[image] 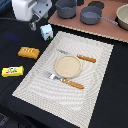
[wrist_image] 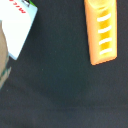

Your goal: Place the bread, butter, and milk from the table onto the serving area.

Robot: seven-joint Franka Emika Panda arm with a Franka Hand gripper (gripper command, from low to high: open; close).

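I see the milk (image: 46, 32) standing on the black surface (image: 15, 50), just off the far corner of the serving area (image: 95, 85). My pincer (image: 34, 21) hangs right above and beside it, toward the exterior view's left. The pincer is wide open.

The milk is a little white box with a pointy top and green-blue print. In the wrist view its white side (wrist_image: 20, 30) shows red letters.

The bread (image: 28, 52) lies on the surface, near the milk and apart from the mat. It is a long orange loaf with pale slashes on top (wrist_image: 102, 31).

The butter (image: 12, 71) is a flat yellow packet, lying on the surface past the bread.

The serving area is a beige mat with thin stripes. A round tan plate (image: 67, 65) sits on it.
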